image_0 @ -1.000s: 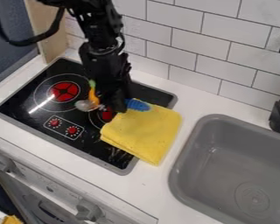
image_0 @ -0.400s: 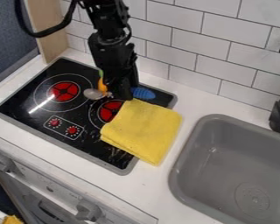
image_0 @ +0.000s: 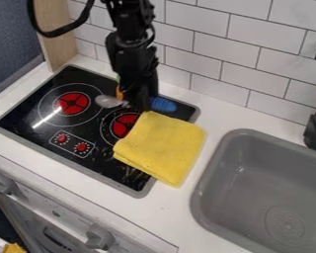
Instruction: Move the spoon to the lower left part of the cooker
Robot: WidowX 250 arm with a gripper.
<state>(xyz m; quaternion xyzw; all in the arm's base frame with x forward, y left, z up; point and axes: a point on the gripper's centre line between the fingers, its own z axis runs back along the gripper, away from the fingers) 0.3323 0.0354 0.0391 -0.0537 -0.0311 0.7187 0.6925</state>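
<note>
the tool (image_0: 142,104) grasps the spoon (image_0: 123,104) just beyond the yellow cloth (image_0: 162,146). its bowl (image_0: 108,101) and blue handle (image_0: 163,104) flank the tool.

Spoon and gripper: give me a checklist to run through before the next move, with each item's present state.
1. Gripper at the spoon: ok, between its bowl and blue handle.
2. Secure grip: cannot tell; the gripper hides the spoon's middle.
3. Spoon at the lower left of the cooker: not ok, it is near the back edge.
4. Yellow cloth away from the lower left: ok, it covers the right-hand part.
5. Orange object free of the gripper: cannot tell; they overlap in view.
</note>
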